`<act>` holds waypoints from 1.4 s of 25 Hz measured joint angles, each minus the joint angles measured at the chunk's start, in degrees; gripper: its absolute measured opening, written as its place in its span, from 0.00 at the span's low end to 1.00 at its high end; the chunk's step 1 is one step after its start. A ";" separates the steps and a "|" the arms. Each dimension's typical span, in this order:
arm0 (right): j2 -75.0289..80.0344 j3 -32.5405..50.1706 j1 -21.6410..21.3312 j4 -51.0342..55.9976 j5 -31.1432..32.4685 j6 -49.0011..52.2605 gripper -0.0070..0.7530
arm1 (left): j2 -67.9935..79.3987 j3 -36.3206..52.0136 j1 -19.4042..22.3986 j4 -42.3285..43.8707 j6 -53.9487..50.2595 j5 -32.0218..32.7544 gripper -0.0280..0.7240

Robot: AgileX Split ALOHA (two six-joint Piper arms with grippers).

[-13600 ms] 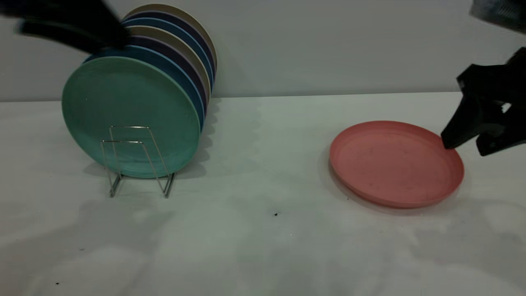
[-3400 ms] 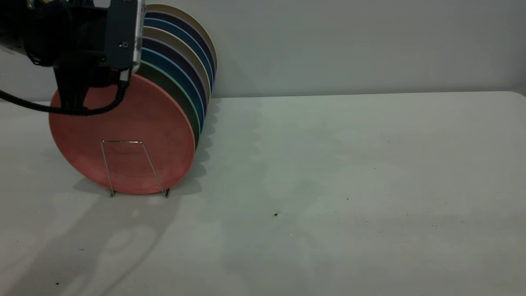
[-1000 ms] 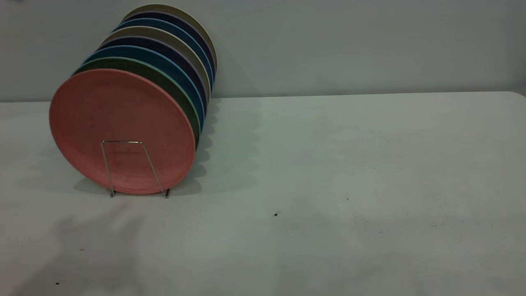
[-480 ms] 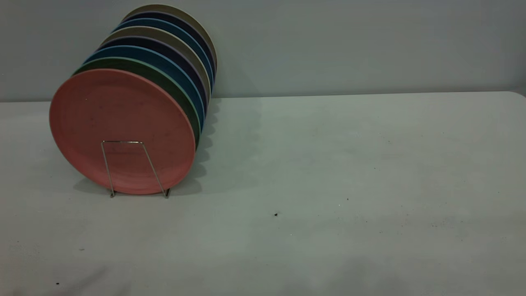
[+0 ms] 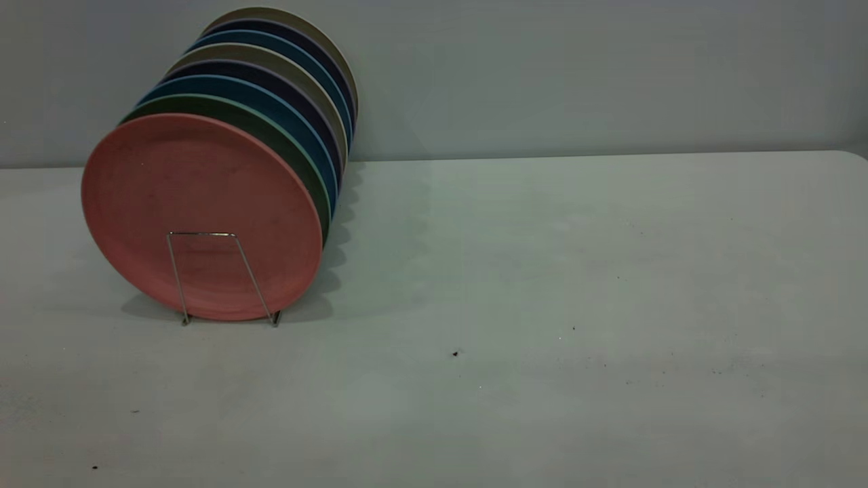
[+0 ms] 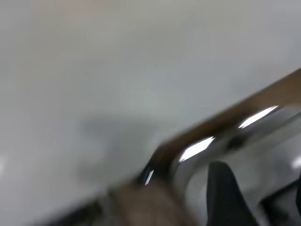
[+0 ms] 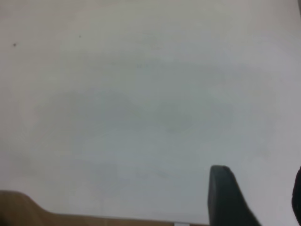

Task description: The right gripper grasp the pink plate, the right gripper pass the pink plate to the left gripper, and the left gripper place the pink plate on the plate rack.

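Pink plate (image 5: 201, 217) stands upright, frame left, propped by wire plate rack (image 5: 215, 276); task looks done. Grippers' openness: both part open.

A pale table (image 5: 542, 271) bears the plate rack (image 5: 224, 278) at its left, and dark specks.

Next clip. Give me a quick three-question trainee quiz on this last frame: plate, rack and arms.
1. True or false: the pink plate lies flat on the table.
2. Which plate stands directly behind it? A teal-green, B beige, C dark purple.
3. Fill in: the plate rack shows one wire loop in ____ of the pink plate.

Key: 1 false, it stands on edge in the rack. 2 A. 3 front. Neither pincer shows in the exterior view.
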 joint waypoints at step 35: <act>-7.15 0.00 17.44 -5.94 -0.01 6.91 0.48 | -41.32 9.07 0.00 10.83 -13.18 4.59 0.56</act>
